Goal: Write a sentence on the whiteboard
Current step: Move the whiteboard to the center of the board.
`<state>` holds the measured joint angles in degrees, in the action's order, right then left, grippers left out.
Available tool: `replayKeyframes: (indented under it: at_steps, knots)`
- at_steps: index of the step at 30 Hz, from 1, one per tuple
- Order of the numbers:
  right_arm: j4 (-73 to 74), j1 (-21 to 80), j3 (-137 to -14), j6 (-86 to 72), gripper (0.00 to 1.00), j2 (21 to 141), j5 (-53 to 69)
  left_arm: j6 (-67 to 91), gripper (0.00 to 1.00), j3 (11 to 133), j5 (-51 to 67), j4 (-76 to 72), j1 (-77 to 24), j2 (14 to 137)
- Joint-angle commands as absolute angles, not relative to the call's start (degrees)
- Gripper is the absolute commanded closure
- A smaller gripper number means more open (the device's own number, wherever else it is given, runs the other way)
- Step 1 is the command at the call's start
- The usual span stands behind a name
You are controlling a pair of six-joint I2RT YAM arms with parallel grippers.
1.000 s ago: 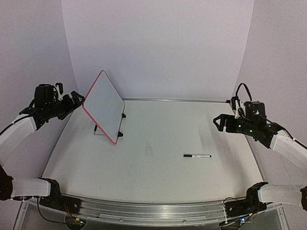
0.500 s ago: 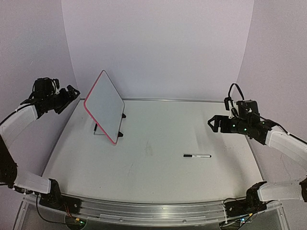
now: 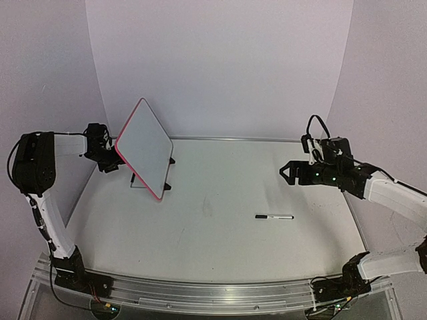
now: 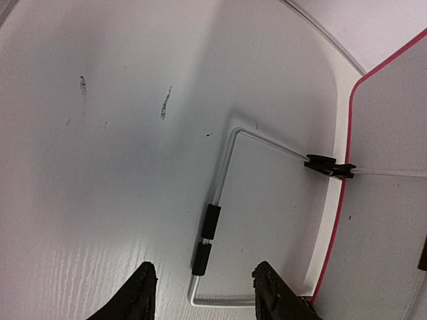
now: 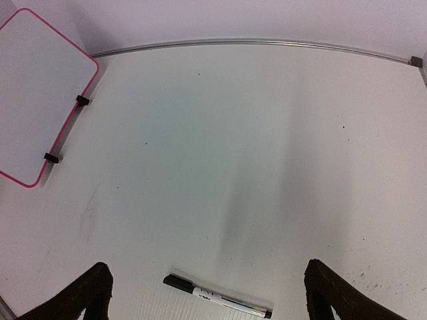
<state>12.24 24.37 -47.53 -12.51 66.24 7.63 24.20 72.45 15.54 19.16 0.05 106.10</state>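
The whiteboard (image 3: 144,148), white with a thin red-pink frame, leans tilted on a wire stand (image 4: 212,220) at the table's back left. Its face (image 5: 37,93) is plain white; no sentence is on it yet. My left gripper (image 3: 111,162) hangs just behind the board's left edge. In its wrist view the gripper (image 4: 203,297) is partly open over the stand's black sleeves, holding nothing. A black-and-white marker pen (image 3: 274,217) lies flat on the table right of centre. My right gripper (image 3: 285,175) hovers above and behind it, and the pen (image 5: 217,298) lies between its wide-open fingers (image 5: 93,290).
The white table (image 3: 213,193) ends in a metal rail (image 3: 200,293) at the near edge and a thin metal strip (image 5: 253,41) at the back. Pale walls close in on three sides. Dark scuffs (image 4: 165,105) mark the tabletop near the stand.
My left arm swung in from the far left to the board's left edge and its jaws narrowed. My right gripper moved left and a little lower, toward the pen.
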Motion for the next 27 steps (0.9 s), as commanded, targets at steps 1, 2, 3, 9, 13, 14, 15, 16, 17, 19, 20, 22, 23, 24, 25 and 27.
replayKeyframes:
  at_steps: [1,2,3,9,13,14,15,16,17,19,20,22,23,24,25,27]
  knots:
    - [10.12,26.14,-49.31,-13.04,0.05,67.96,8.51,18.79,0.65,81.33,16.91,22.64,-2.47,113.34]
    - [9.97,26.52,-49.38,-13.18,0.05,68.35,8.53,18.15,0.69,82.18,16.48,22.91,-2.72,114.62]
    - [9.80,27.04,-49.39,-13.30,0.05,68.62,8.57,17.57,0.70,82.77,16.21,23.18,-2.96,115.64]
    - [9.19,29.30,-50.27,-13.97,0.05,71.51,8.24,15.79,0.70,85.48,13.43,24.43,-3.88,120.01]
    - [9.06,30.91,-51.24,-13.90,0.06,73.34,7.41,14.90,0.70,85.93,11.13,24.74,-4.44,121.29]
    - [9.02,31.33,-51.51,-13.89,0.06,73.80,7.20,14.66,0.70,86.06,10.36,24.91,-4.59,121.63]
    - [8.98,31.79,-51.73,-13.88,0.06,74.25,7.07,14.39,0.70,86.17,9.57,25.18,-4.69,121.98]
    - [8.92,32.18,-51.95,-13.82,0.06,74.64,6.91,14.13,0.70,86.30,9.03,25.37,-4.82,122.25]
    - [8.88,32.63,-52.19,-13.79,0.06,75.06,6.74,13.89,0.69,86.42,8.64,25.49,-4.94,122.51]
    - [8.88,33.47,-52.67,-13.65,0.06,75.99,6.28,13.32,0.69,86.69,8.55,25.46,-5.08,123.04]
    - [8.88,33.85,-52.81,-13.63,0.06,76.27,5.91,12.94,0.69,86.80,8.95,25.41,-5.11,123.39]
    - [8.88,34.88,-53.17,-13.43,0.06,77.21,5.20,11.88,0.71,87.39,9.73,25.61,-5.34,124.12]
    - [8.88,35.25,-53.28,-13.36,0.06,77.60,4.87,11.30,0.74,87.78,10.03,25.85,-5.47,124.57]
    - [8.88,35.64,-53.40,-13.30,0.06,77.97,4.62,10.69,0.78,88.12,10.23,26.20,-5.66,124.86]
    - [8.88,36.07,-53.57,-13.27,0.06,78.36,4.37,10.09,0.82,88.40,10.23,26.52,-5.85,125.13]
    - [8.88,36.75,-53.76,-13.17,0.06,78.97,3.89,8.82,0.89,88.63,10.14,26.76,-6.26,125.52]
